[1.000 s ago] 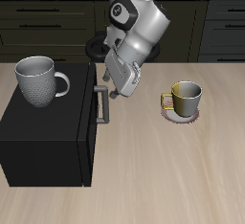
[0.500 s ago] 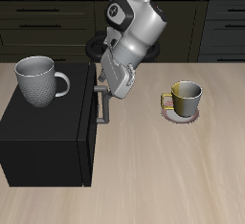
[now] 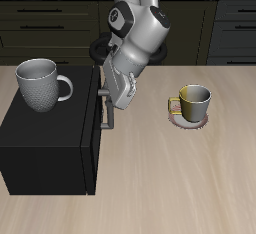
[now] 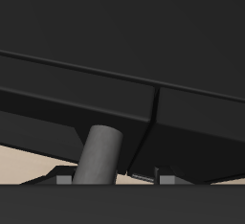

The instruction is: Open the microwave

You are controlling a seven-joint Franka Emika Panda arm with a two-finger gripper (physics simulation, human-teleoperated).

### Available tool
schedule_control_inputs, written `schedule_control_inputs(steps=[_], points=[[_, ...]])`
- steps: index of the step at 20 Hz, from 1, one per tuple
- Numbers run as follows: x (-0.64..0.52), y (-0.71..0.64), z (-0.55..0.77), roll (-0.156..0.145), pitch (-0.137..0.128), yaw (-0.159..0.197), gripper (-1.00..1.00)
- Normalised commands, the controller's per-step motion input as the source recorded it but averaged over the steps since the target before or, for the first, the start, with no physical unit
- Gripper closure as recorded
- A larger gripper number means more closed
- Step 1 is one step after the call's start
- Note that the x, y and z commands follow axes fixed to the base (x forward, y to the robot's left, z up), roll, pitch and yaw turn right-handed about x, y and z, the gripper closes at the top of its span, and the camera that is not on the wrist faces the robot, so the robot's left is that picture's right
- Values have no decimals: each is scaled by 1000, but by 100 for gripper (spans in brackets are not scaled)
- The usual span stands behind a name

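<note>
I have the gripper point(image 3: 113, 101) at the microwave point(image 3: 50, 138) handle point(image 3: 107, 109), fingers straddling the grey bar; whether they're clamped I cannot tell. The microwave sits at the left of the table, door closed.

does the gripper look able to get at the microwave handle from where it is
Probably yes. The gripper is already down at the microwave's handle, and nothing sits between them. In the wrist view the handle bar shows close up, though a firm grasp cannot be confirmed.

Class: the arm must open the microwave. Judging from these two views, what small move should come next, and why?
Probably close the gripper on the handle. The exterior view shows it level with the bar on the microwave, the wrist view shows the bar close ahead, and the door looks shut.
</note>
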Motion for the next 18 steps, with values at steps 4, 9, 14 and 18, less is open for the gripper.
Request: schedule_control_inputs(steps=[4,9,14,18], points=[[-98,-51,35,8,-1,4,100],[-198,61,108,-28,-18,51,100],[-78,308,3,-36,20,121,100],[30,338,-95,30,25,25,100]])
